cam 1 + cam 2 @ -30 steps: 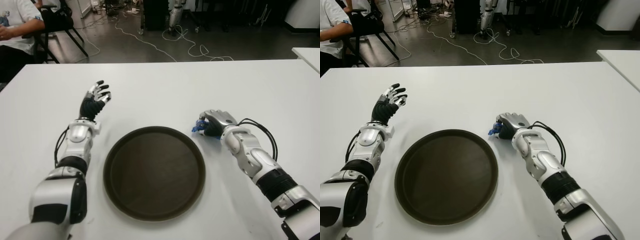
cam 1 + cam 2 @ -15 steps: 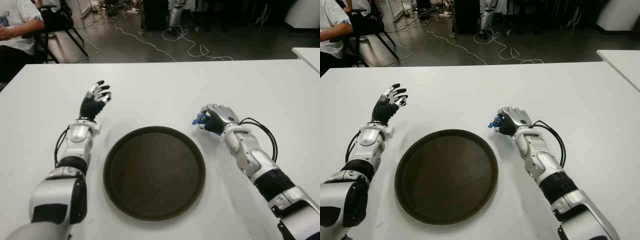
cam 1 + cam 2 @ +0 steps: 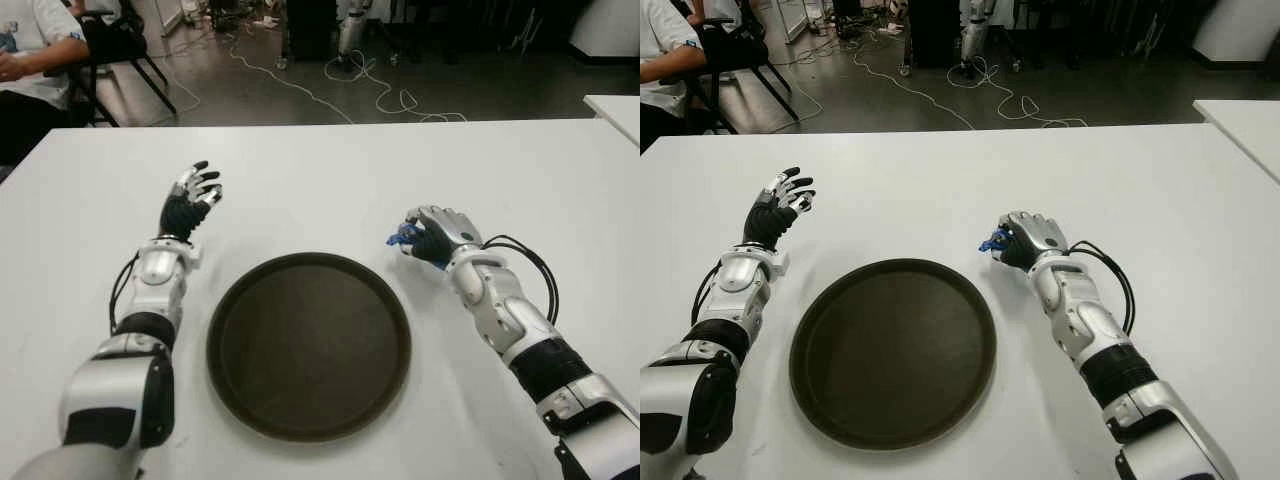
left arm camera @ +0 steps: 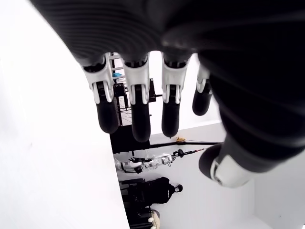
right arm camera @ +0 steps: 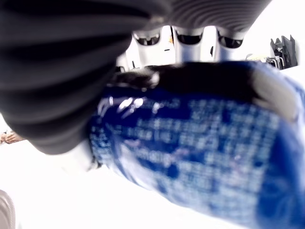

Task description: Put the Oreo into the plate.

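Note:
My right hand (image 3: 425,238) is shut on a small blue Oreo packet (image 3: 402,237), holding it just above the white table, a little beyond the right rim of the round dark brown plate (image 3: 308,344). Up close in the right wrist view, the blue wrapper (image 5: 200,152) fills the palm under curled fingers. The plate sits at the table's middle front with nothing on it. My left hand (image 3: 192,197) shows to the left of the plate, fingers spread and holding nothing.
The white table (image 3: 330,180) stretches far behind the plate. A seated person (image 3: 30,60) and a chair are off the back left corner. Cables lie on the floor (image 3: 300,80) beyond the far edge. Another white table's corner (image 3: 615,105) shows at far right.
My right hand has lifted a little and drifted slightly right and back with the blue packet. The left hand and plate have not moved.

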